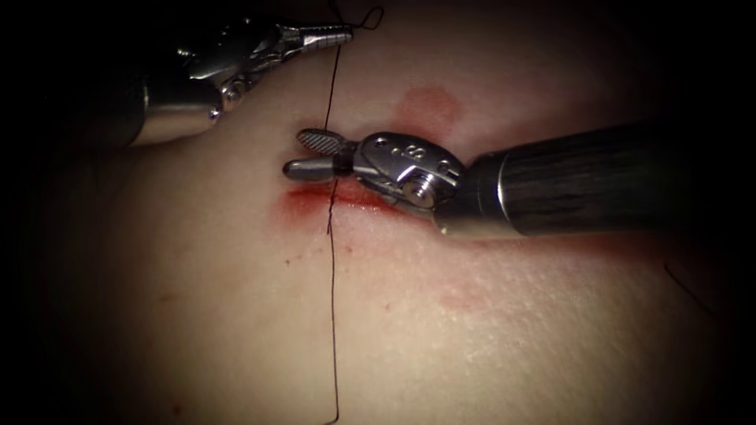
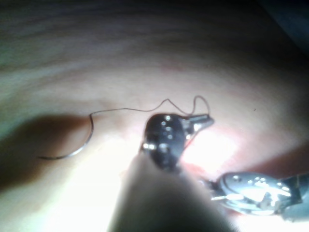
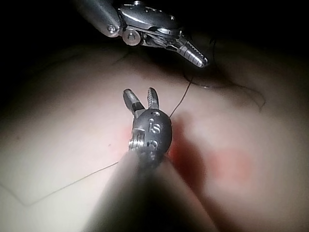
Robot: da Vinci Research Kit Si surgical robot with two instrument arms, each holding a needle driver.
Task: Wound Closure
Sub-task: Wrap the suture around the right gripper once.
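My left tool point(image 1: 346, 33) reaches in from the upper left, its jaws shut on the dark thread point(image 1: 331, 86). From there the thread runs down, passes beside the open jaws of my right tool point(image 1: 307, 154), meets the tissue at the cut point(image 1: 315, 198) and trails on toward the near edge. My right tool hovers just over the cut and holds nothing. The right wrist view shows its open jaws point(image 3: 141, 99) below the left tool point(image 3: 193, 54). The curved needle point(image 2: 77, 147) lies free on the tissue, with thread leading from it to the left tool point(image 2: 203, 121).
Red fluid point(image 1: 303, 203) stains the tissue around the cut. A faint pink patch point(image 1: 429, 106) lies beyond it. A separate strand of thread point(image 1: 685, 287) rests on the tissue at the right. The right tool's shaft point(image 1: 598, 177) crosses the right half of the tissue.
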